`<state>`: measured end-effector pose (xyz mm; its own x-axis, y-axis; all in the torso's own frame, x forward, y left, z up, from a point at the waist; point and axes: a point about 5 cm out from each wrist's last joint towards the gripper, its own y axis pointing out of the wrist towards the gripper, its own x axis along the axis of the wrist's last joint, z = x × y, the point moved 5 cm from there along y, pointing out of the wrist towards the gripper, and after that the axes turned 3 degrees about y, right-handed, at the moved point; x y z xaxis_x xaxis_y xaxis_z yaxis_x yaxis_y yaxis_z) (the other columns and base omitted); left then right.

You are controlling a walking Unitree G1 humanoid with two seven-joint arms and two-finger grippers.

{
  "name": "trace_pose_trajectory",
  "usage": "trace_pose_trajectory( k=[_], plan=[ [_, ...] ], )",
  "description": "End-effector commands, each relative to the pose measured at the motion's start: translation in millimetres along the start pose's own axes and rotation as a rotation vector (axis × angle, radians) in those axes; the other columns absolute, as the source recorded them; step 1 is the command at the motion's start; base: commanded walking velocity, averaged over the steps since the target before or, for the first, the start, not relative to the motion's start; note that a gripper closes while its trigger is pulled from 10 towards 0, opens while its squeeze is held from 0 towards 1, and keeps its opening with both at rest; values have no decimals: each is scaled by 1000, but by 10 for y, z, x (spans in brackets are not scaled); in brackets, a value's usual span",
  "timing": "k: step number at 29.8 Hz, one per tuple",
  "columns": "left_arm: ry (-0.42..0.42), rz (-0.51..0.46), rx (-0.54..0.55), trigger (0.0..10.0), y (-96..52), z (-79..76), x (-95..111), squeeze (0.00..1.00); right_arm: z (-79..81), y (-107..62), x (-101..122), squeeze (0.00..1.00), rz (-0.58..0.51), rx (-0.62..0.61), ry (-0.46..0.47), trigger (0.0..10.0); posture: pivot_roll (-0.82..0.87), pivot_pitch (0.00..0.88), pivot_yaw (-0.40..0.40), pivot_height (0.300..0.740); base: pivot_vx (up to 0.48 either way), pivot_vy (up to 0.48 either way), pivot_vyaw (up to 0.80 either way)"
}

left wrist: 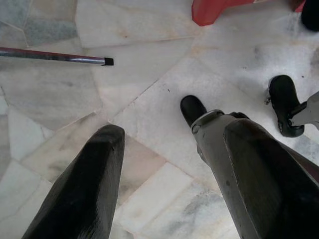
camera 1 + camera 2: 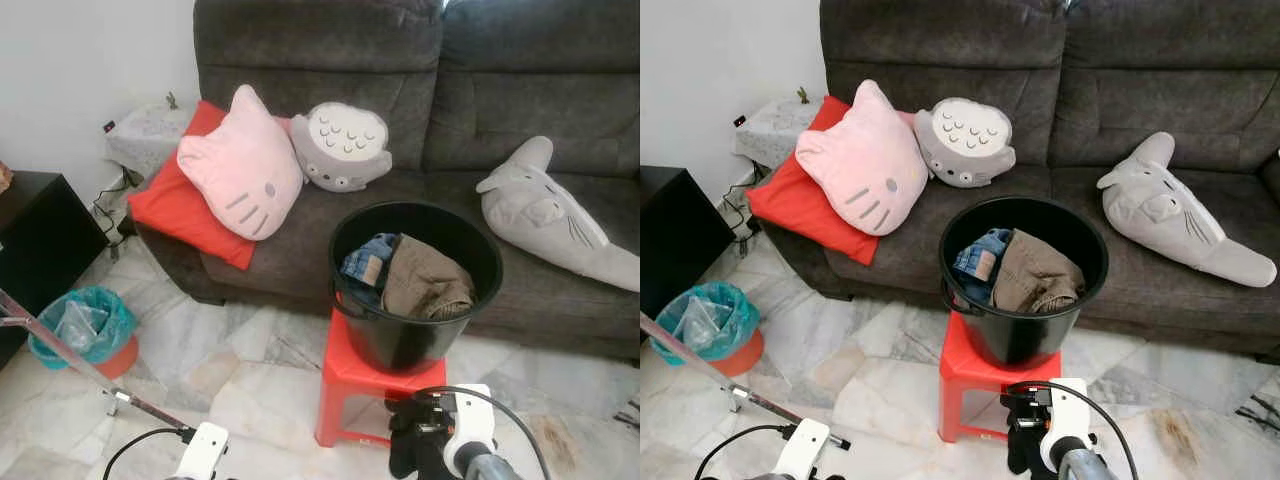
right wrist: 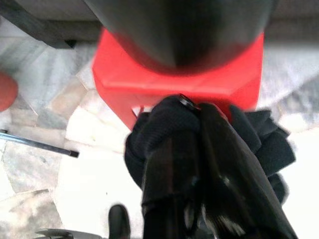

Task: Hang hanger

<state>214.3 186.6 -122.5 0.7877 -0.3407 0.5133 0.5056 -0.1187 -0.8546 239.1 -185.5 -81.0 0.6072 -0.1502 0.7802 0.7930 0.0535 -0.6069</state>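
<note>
No hanger can be made out. A black bucket (image 2: 415, 340) holding jeans and a brown garment (image 2: 425, 280) stands on a red plastic stool (image 2: 345, 385) in front of the sofa. My right gripper (image 3: 192, 149) is low in front of the stool, shut on a bunched black cloth (image 3: 154, 129); that cloth (image 2: 408, 448) also hangs at the bottom of the left eye view. My left gripper (image 1: 164, 164) points down at the marble floor, open, with nothing between its fingers (image 1: 84, 184). A thin metal rod (image 2: 90, 375) slants across the floor at the left.
A dark grey sofa (image 2: 500, 90) carries a red cushion (image 2: 175, 210), a pink cat pillow (image 2: 240, 165), a grey round plush (image 2: 340, 145) and a grey seal plush (image 2: 550, 215). A bin with a teal bag (image 2: 85, 325) and a black cabinet (image 2: 35, 240) stand left.
</note>
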Motion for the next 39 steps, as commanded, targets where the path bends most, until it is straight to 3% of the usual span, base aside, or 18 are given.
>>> trace_pose_trajectory(
  k=[1,8,11,19,39],
  plan=[
    [-11,16,5,10000,-12,36,-47,0,-60,6,-94,0,19,-47,11,10000,-138,0,94,740,0,0,0],
    [-15,16,-3,10000,-12,24,-51,0,-291,-59,-379,0,91,-213,105,10000,-135,0,92,740,0,0,0],
    [-17,17,-4,10000,-12,25,-53,0,-316,-75,-425,0,100,-237,111,10000,-133,0,92,740,0,0,0],
    [-17,18,-8,10000,-13,23,-56,0,-335,-93,-466,0,98,-251,129,10000,-132,0,90,740,0,0,0],
    [-18,19,-12,10000,-16,23,-63,0,-361,-63,-396,0,77,-269,110,10000,-131,0,90,740,-308,0,0]
  ],
)
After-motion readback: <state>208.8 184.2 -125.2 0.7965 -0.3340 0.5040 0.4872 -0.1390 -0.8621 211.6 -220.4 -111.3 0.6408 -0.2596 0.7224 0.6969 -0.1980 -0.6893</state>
